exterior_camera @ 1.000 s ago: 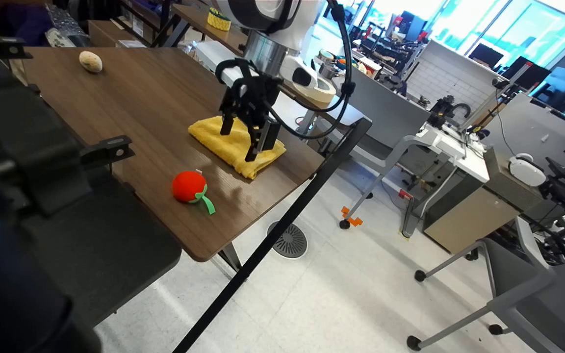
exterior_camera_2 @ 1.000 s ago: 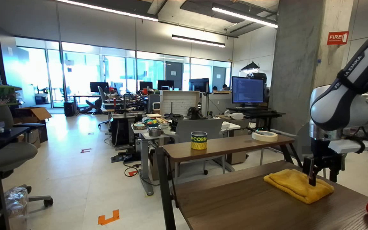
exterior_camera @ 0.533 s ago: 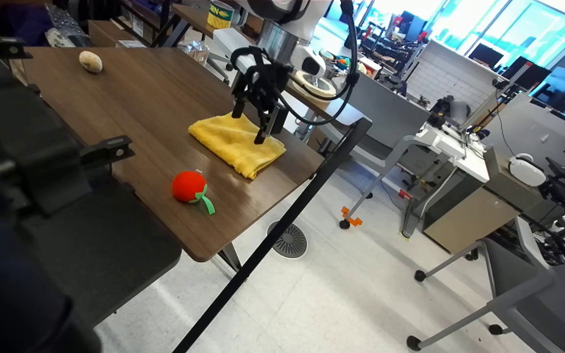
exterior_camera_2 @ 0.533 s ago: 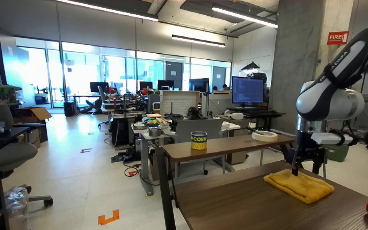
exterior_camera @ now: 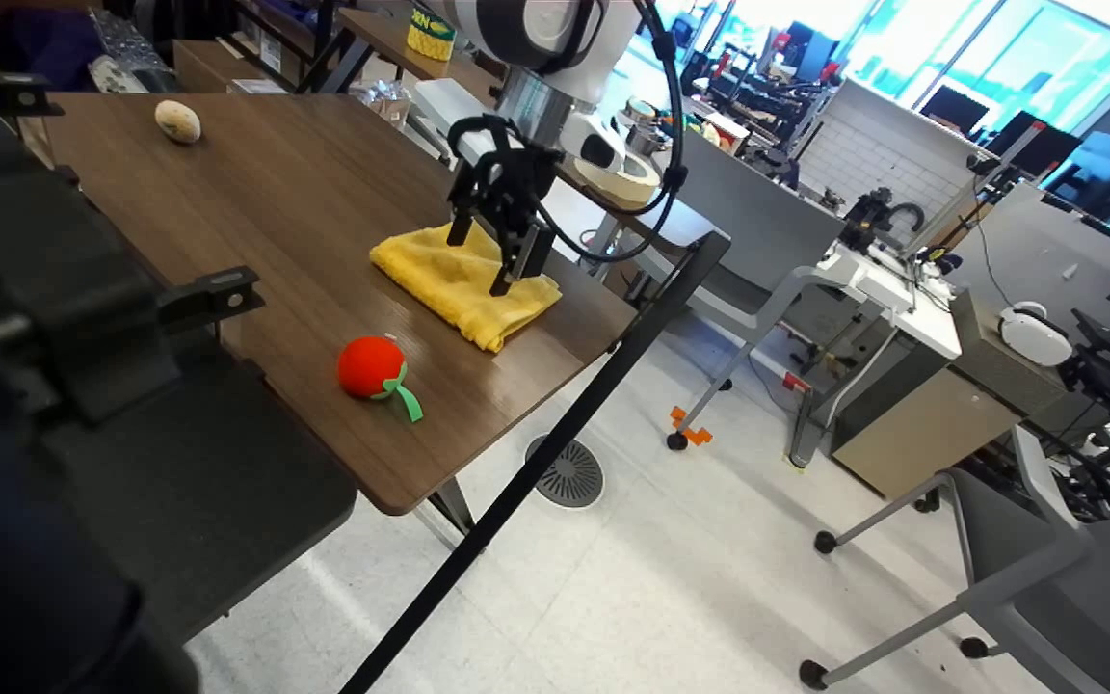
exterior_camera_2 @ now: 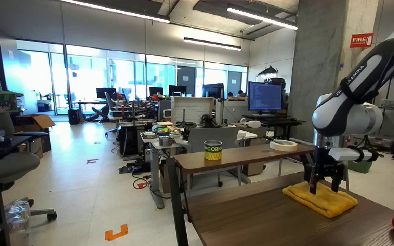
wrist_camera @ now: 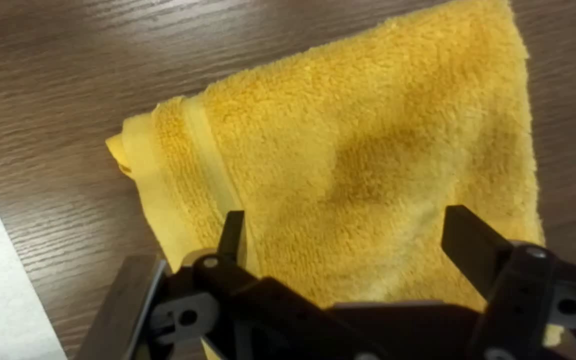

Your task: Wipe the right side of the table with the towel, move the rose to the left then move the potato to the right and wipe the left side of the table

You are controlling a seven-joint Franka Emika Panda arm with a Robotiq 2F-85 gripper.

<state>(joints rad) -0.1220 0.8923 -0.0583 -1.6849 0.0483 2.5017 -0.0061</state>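
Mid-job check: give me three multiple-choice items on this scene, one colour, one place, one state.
1. The towel is: A) yellow B) blue C) white
2. The rose lies: A) on the towel B) under it C) on the table, apart from the towel
3. The tool is: A) shut on the rose B) open, over the towel C) shut on the towel

1 A: the wrist view shows yellow cloth.
2 C: in an exterior view, bare table shows between the two.
3 B: in the wrist view its jaws stand wide apart, gripping nothing.

Exterior views: tilted over table (exterior_camera: 266, 222), level across room (exterior_camera_2: 70, 191); wrist view: close, downward; all share towel (wrist_camera: 348, 155).
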